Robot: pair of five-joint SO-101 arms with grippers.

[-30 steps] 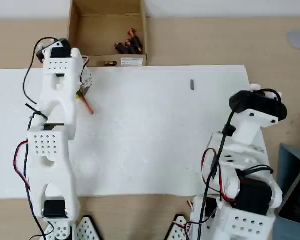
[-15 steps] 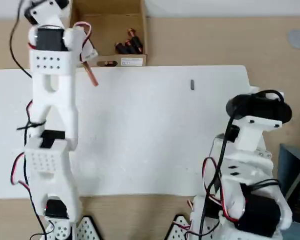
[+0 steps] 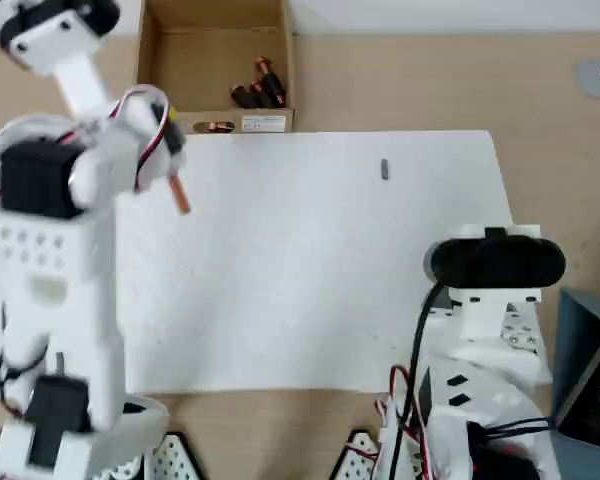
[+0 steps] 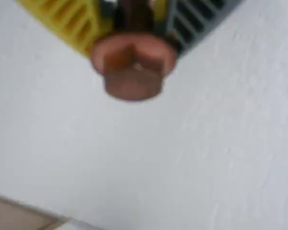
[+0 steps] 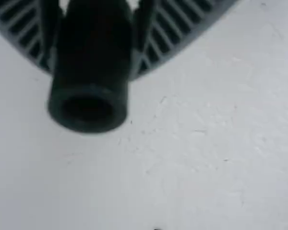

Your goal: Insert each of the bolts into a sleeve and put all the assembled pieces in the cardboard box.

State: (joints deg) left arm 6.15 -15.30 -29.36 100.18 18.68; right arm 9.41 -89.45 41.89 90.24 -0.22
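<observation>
My left gripper [image 4: 134,14] is shut on a copper bolt [image 4: 133,64], whose hexagonal head points toward the camera in the left wrist view. From above, the bolt [image 3: 178,194] hangs slanted from the left arm over the white mat's [image 3: 310,270] far left part, short of the cardboard box [image 3: 216,66]. My right gripper [image 5: 93,28] is shut on a black sleeve [image 5: 89,93], its open bore facing the camera, just above the mat. Several assembled pieces [image 3: 257,90] lie in the box. A small grey piece [image 3: 384,170] lies on the mat's far right part.
The right arm's body [image 3: 490,290] stands over the mat's near right corner. A copper piece [image 3: 218,127] lies against the box's front wall. A dark bin [image 3: 590,360] stands at the right edge. A grey disc [image 3: 598,78] lies at the far right.
The left arm has risen and swung, carrying the bolt from near the box's front back over the mat. The right arm has drawn back toward the near edge.
</observation>
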